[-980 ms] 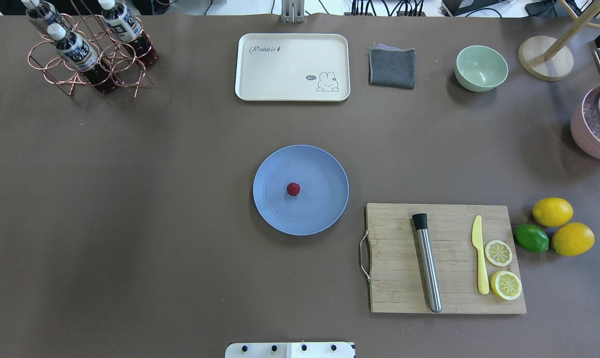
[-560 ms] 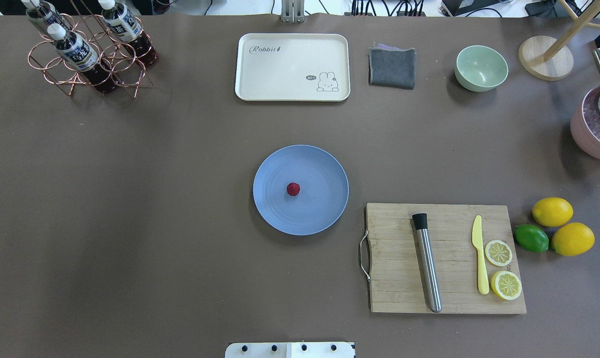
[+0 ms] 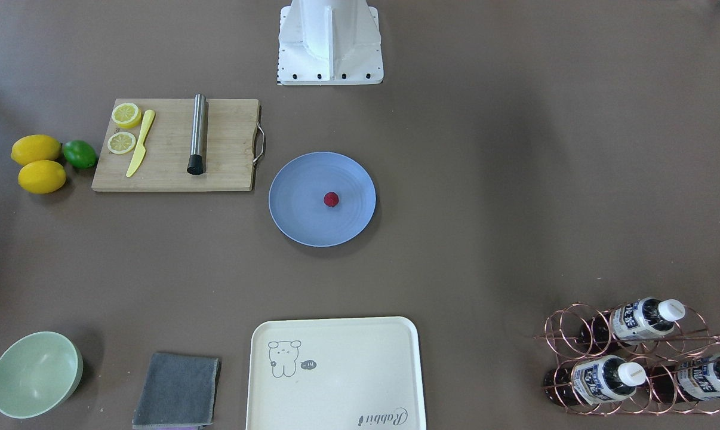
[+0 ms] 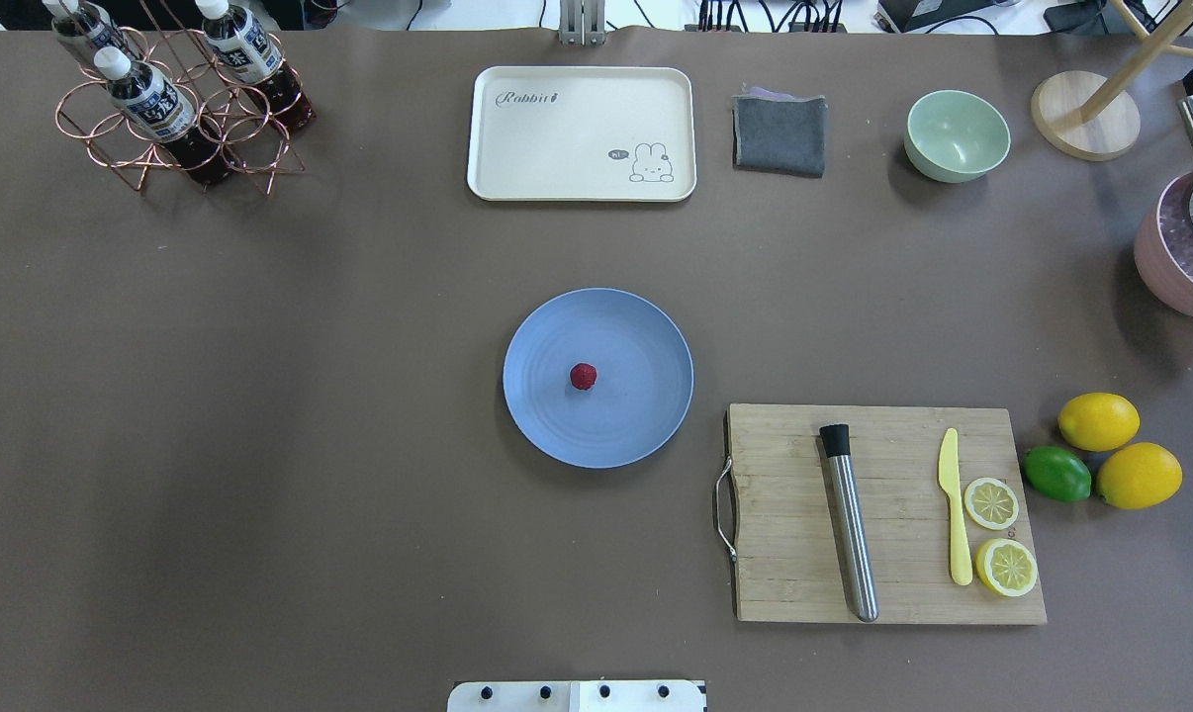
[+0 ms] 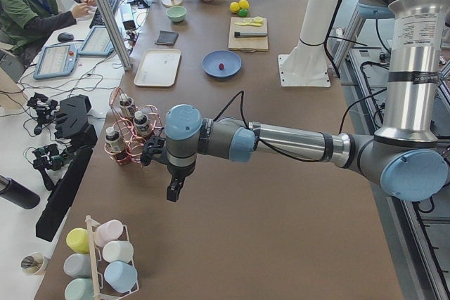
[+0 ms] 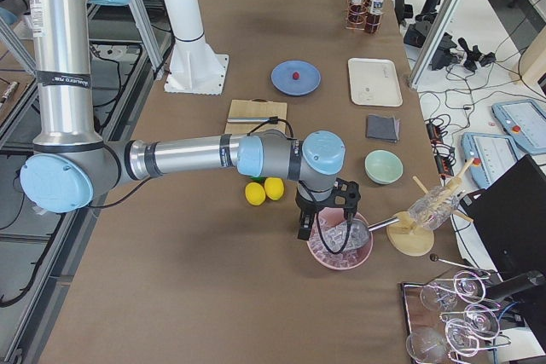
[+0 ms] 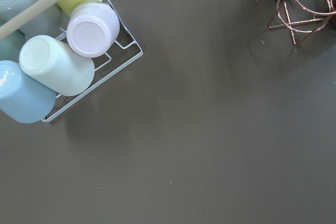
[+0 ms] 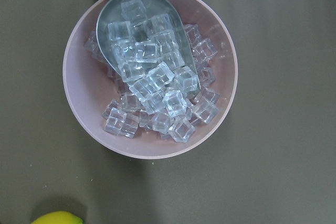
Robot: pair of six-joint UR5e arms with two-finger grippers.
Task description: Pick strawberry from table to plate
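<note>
The tiny dark-red strawberry [image 4: 583, 376] lies on the round blue-grey plate [image 4: 641, 420], well apart from the left tool [image 5: 173, 190] and the right tool [image 6: 304, 229]. Whether either is clenched or released, I cannot tell.

White desk [image 6: 510, 40] (cluttered), slanted metal post [image 5: 107, 15]

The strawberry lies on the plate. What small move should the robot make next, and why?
Probably only hold both arms where they are. The strawberry rests near the middle of the plate, with nothing touching it. The left gripper hangs at one end of the table, the right gripper over the pink ice bowl.
</note>
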